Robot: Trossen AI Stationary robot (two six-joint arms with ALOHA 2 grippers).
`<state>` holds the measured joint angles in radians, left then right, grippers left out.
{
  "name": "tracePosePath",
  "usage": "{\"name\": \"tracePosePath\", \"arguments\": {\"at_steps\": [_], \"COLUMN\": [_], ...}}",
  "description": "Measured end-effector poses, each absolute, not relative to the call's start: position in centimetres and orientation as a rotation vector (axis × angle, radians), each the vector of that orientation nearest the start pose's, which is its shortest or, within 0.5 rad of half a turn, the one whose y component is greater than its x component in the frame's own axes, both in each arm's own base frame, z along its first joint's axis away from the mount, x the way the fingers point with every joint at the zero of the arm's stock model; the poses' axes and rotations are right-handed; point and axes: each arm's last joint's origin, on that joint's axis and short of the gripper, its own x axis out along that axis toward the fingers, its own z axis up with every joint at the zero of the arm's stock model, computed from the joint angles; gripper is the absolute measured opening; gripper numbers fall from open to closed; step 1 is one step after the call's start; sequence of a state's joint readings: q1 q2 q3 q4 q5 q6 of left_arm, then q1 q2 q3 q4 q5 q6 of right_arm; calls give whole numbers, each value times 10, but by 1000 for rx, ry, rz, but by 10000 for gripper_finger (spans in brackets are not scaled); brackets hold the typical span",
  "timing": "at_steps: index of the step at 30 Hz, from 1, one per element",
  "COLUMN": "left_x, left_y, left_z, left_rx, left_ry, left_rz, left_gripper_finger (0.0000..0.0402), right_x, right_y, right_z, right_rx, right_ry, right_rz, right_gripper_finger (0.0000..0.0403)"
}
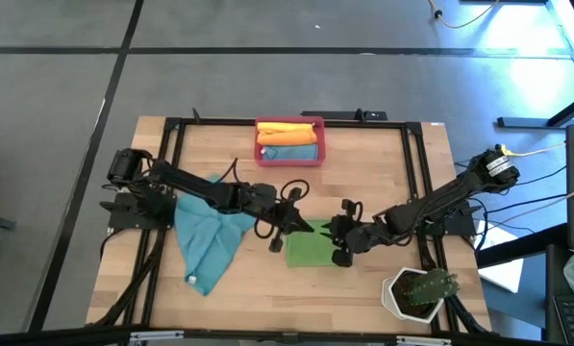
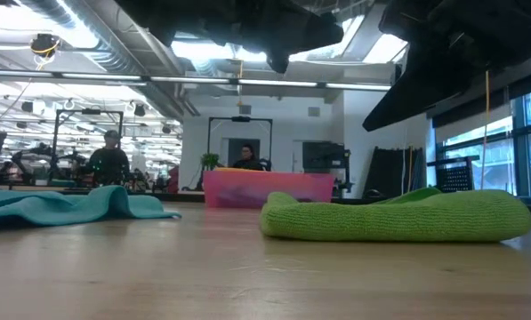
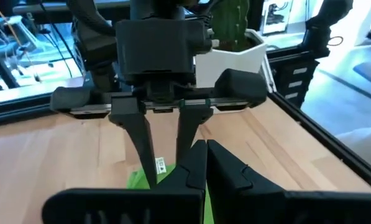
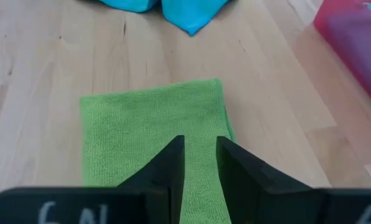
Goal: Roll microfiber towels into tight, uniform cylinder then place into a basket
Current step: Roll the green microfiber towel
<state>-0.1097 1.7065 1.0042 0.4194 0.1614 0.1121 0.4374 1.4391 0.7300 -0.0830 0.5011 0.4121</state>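
Observation:
A green towel point(image 1: 315, 250) lies folded in a flat, thick bundle on the table near the front middle; it also shows in the low view point(image 2: 398, 218) and the right wrist view point(image 4: 141, 130). My left gripper point(image 1: 288, 231) hovers shut over its left end point(image 3: 205, 152). My right gripper point(image 1: 336, 240) hovers over its right end, its fingers a narrow gap apart point(image 4: 201, 149). A teal towel point(image 1: 210, 231) lies crumpled and spread at the left. The red-pink basket point(image 1: 289, 141) at the far middle holds orange, yellow and teal rolls.
A white hexagonal plant pot point(image 1: 416, 293) stands at the front right corner. A black frame point(image 1: 416, 192) runs around the work area. People show in the room beyond the table in the low view point(image 2: 109, 160). Bare wood lies between the green towel and the basket.

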Motion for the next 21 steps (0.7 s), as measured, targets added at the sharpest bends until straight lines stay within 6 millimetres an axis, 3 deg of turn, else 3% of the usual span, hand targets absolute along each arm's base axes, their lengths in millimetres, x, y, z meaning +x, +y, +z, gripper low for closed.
{"name": "tracePosePath", "arguments": {"at_steps": [10, 21], "left_x": [369, 369], "left_y": [-50, -53], "left_z": [221, 221], "left_rx": [27, 26], "left_ry": [335, 333], "left_rz": [-151, -158], "left_gripper_finger": [6, 92], "right_x": [256, 256], "right_y": [104, 104], "right_z": [185, 185], "right_rx": [-34, -33], "right_ry": [678, 680], "right_rz": [-179, -175], "right_gripper_finger": [94, 94]}}
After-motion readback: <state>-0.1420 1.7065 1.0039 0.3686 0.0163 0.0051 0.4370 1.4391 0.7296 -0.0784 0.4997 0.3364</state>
